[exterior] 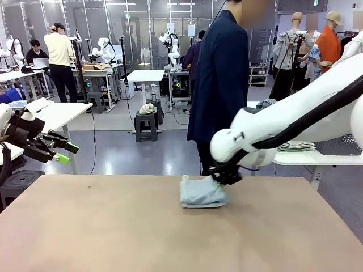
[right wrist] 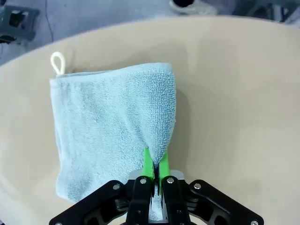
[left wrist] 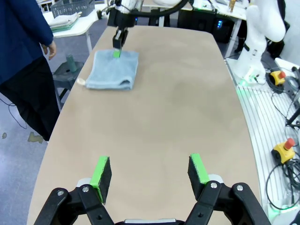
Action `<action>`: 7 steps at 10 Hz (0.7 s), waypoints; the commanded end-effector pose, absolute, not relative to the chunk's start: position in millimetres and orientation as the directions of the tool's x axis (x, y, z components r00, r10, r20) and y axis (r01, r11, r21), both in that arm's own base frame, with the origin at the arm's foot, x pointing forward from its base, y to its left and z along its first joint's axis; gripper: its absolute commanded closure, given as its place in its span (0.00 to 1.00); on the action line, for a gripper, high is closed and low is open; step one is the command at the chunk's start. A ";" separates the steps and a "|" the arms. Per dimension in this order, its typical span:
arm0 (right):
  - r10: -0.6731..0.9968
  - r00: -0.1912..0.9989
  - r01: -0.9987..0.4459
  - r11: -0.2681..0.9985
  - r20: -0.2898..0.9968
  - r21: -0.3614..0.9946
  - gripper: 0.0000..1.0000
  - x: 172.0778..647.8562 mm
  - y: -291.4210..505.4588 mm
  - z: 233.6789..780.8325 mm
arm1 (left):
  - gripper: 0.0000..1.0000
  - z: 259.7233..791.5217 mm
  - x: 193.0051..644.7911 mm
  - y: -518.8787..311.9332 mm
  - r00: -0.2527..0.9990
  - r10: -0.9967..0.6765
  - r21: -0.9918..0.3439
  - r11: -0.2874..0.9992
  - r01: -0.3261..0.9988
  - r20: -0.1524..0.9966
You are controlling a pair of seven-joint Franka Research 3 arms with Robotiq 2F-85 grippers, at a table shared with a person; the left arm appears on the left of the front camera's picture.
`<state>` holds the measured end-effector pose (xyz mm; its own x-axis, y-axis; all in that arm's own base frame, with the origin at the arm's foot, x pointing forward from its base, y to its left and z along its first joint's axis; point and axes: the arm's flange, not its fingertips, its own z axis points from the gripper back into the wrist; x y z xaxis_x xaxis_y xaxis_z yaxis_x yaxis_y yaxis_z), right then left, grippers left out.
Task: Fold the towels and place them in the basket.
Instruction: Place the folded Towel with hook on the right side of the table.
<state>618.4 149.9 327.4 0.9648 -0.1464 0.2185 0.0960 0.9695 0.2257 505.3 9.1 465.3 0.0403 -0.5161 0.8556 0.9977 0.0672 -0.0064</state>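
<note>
A light blue-grey towel lies folded at the table's far edge, in front of the person. My right gripper is shut on its right edge; in the right wrist view the towel has a fold pinched between the green pads of the gripper, and a white loop sticks out at a far corner. The left wrist view shows the same towel with the right gripper on its far side. My left gripper hangs open at the left, above and off the table, its own view showing nothing between the pads. A dark mesh basket stands on a side table.
A person in a dark jacket stands at the far side of the table, close to the towel. A white side table at the right carries folded cloths. The brown tabletop stretches bare toward me.
</note>
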 end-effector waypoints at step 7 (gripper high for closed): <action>0.029 0.989 -0.052 0.987 0.147 0.155 0.95 674.4 -109.7 335.2 | 0.16 467.3 504.2 9.1 0.033 -0.521 -0.002 0.060 0.998 0.853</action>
